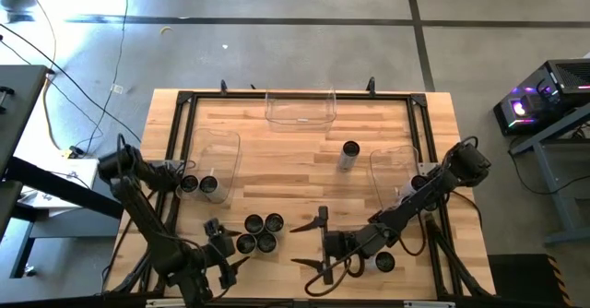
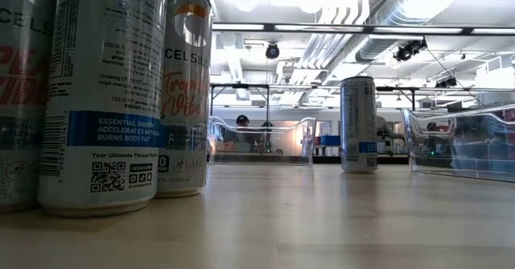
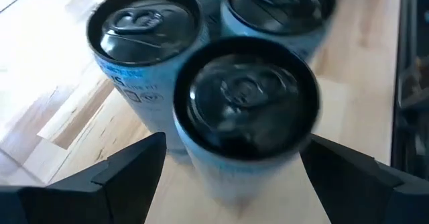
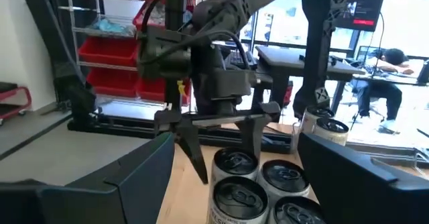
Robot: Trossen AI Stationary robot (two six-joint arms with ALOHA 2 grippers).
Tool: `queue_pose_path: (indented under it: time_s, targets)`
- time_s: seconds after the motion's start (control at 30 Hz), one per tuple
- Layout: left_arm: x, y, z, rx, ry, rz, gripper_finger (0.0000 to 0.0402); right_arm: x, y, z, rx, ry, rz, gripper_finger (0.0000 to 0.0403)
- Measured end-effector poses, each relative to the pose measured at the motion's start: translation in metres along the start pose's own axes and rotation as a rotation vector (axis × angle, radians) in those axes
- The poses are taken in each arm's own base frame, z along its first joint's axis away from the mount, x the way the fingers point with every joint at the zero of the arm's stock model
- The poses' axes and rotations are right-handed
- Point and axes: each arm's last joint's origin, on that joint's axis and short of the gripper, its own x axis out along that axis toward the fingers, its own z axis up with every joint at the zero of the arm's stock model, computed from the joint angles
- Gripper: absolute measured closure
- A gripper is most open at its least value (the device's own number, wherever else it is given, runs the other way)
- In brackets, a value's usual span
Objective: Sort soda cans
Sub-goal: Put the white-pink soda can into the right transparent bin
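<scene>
Silvery soda cans (image 1: 260,234), dark tops, upright

At the left of the low view, "CELSIUS" and "Tropical Vibe" were read on one soda can (image 2: 185,92); "ESSENTIAL ENERGY" was printed on its neighbour (image 2: 105,100).

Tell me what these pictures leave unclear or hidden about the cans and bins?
- Low view: the tall printed soda cans are cut off by the top and left edges, hiding the cluster behind.
- High view: the two dark-topped cans in the clear plastic left bin are too small to read.
- Left wrist view: the nearest black-topped can between the open left gripper is blurred.
</scene>
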Motion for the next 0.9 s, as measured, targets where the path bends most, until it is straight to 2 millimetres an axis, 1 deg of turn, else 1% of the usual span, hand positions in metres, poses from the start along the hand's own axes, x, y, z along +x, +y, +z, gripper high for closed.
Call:
queue_pose_path:
  time_s: [0.17, 0.33, 0.43, 0.53, 0.6, 0.7, 0.77, 0.9]
  targets:
    - [0.015, -0.005, -0.006, -0.078, -0.107, 0.056, 0.0064, 0.0, 0.0, 0.0, 0.003, 0.001, -0.001, 0.0092]
    - [0.024, -0.01, -0.014, -0.121, -0.188, 0.081, 0.0069, 0.002, -0.003, -0.001, -0.005, 0.008, -0.009, 0.0092]
    - [0.026, -0.01, -0.016, -0.119, -0.184, 0.084, 0.0093, 0.005, -0.009, -0.002, -0.002, 0.009, -0.026, 0.0092]
    - [0.023, -0.011, -0.018, -0.116, -0.172, 0.072, 0.0138, 0.009, -0.017, -0.002, 0.004, 0.011, -0.049, 0.0092]
    - [0.017, -0.011, -0.018, -0.114, -0.159, 0.056, 0.0166, 0.011, -0.021, -0.003, 0.006, 0.012, -0.06, 0.0092]
    - [0.001, -0.007, -0.011, -0.09, -0.095, 0.017, 0.0166, 0.007, -0.024, 0.004, -0.003, 0.031, -0.06, 0.0092]
    - [-0.017, -0.006, 0.0, -0.069, -0.069, -0.019, 0.0166, 0.0, -0.025, 0.013, 0.01, 0.046, -0.049, 0.0092]
    - [-0.054, 0.0, 0.035, -0.011, -0.033, -0.109, 0.0166, -0.022, -0.024, 0.035, 0.069, 0.1, -0.016, 0.0092]
